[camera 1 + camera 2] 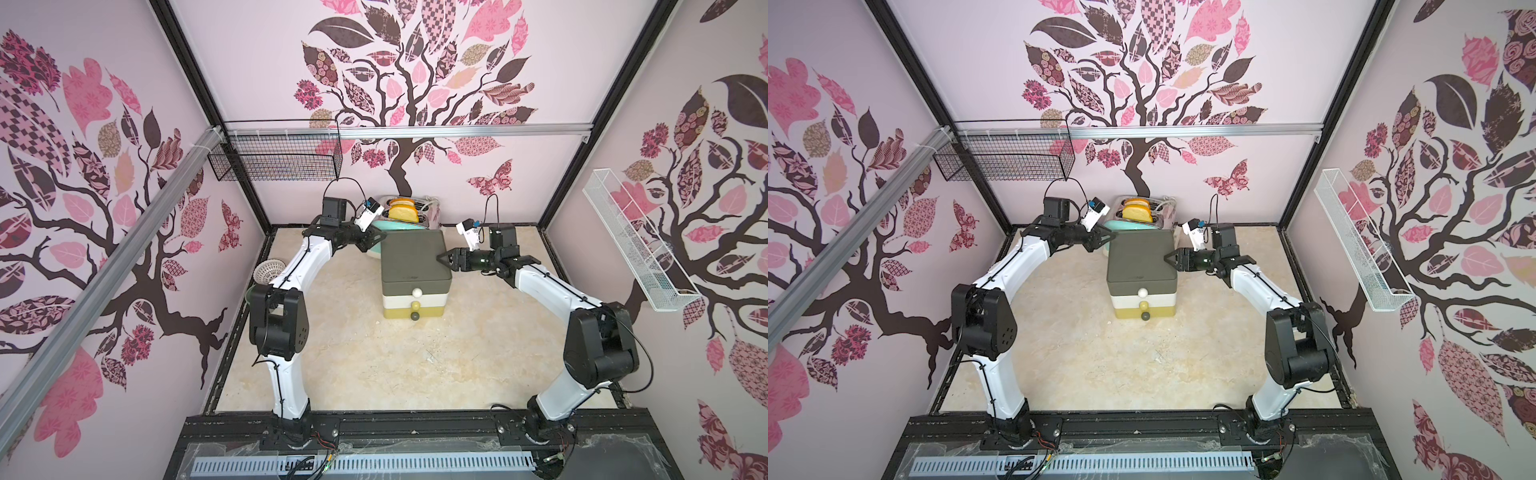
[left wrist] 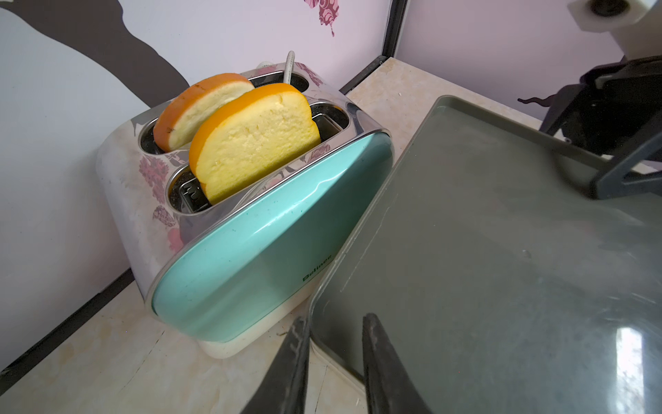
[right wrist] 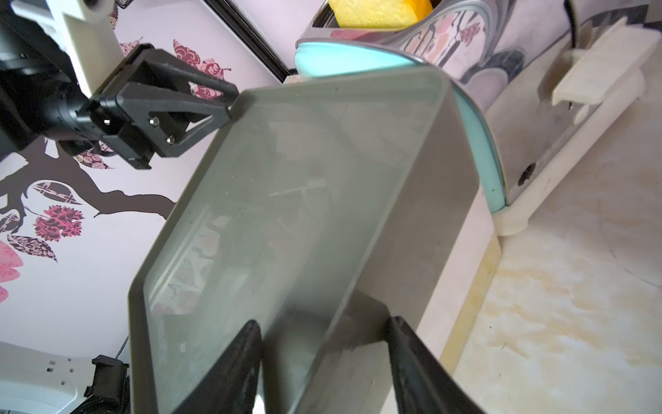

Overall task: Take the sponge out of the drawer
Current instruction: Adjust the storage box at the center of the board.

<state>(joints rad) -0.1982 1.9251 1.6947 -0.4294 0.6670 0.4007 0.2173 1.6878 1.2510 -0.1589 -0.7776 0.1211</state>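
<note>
A three-drawer unit (image 1: 415, 257) (image 1: 1140, 257) stands mid-table with a grey top drawer, a white middle one and a yellow bottom one, all pushed in. The sponge is hidden. My left gripper (image 1: 381, 237) (image 2: 335, 320) is at the unit's far left top corner. Its jaws are part open around that corner's rim (image 2: 322, 315), not pinching it. My right gripper (image 1: 440, 258) (image 3: 324, 322) stands open astride the unit's right top edge. One of its fingers is over the grey top (image 3: 286, 215) and the other is beside the side wall.
A mint and chrome toaster (image 1: 428, 208) (image 2: 250, 233) with two bread slices (image 2: 250, 143) stands right behind the unit. The drawer knobs, white (image 1: 417, 293), yellow (image 1: 414, 306) and grey (image 1: 414, 316), face the front. A black wire basket (image 1: 274, 162) and a white rack (image 1: 640, 245) hang on the walls.
</note>
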